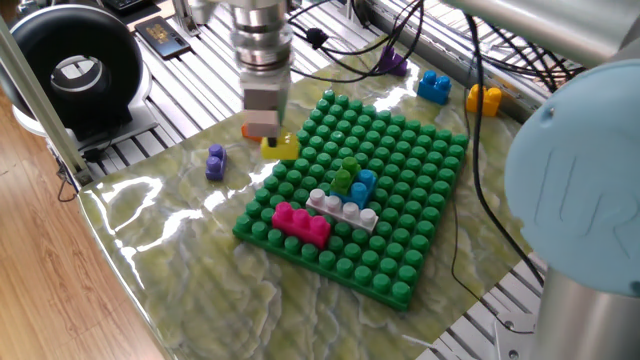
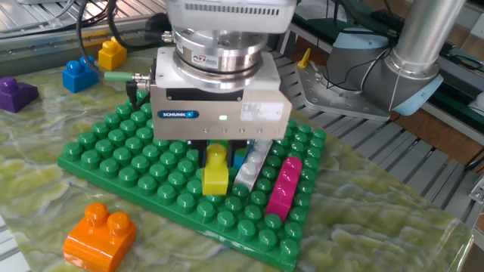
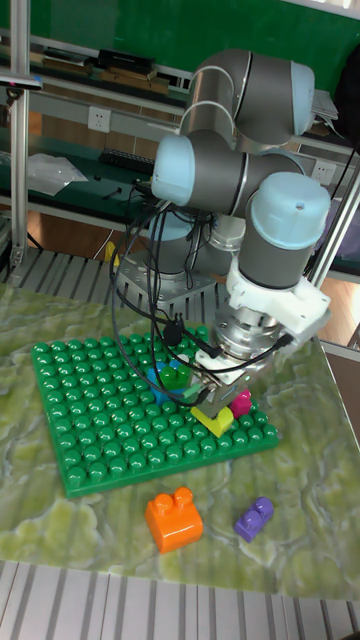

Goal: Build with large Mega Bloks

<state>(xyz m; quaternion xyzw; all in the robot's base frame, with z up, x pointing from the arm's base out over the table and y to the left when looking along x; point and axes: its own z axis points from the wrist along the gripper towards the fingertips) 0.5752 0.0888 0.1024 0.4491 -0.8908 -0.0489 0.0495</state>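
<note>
My gripper (image 2: 217,149) is shut on a yellow Mega Blok (image 2: 215,171), held well above the green baseplate (image 2: 113,143) near its edge. In one fixed view the yellow blok (image 1: 281,147) hangs under the gripper (image 1: 264,124) at the plate's upper-left edge. A white blok (image 2: 249,171) and a magenta blok (image 2: 282,187) sit on the plate right beside the held one. A light blue blok (image 1: 364,183) and a small green piece (image 1: 343,176) stand behind the white blok (image 1: 343,208). In the tall fixed view the gripper (image 3: 219,404) hides the white blok.
Loose on the mat: an orange blok (image 2: 100,234), a small purple blok (image 1: 216,162), and at the far side a purple blok (image 2: 15,92), a blue blok (image 2: 79,73) and a yellow blok (image 2: 112,53). A black round device (image 1: 72,70) and cables lie beyond the mat.
</note>
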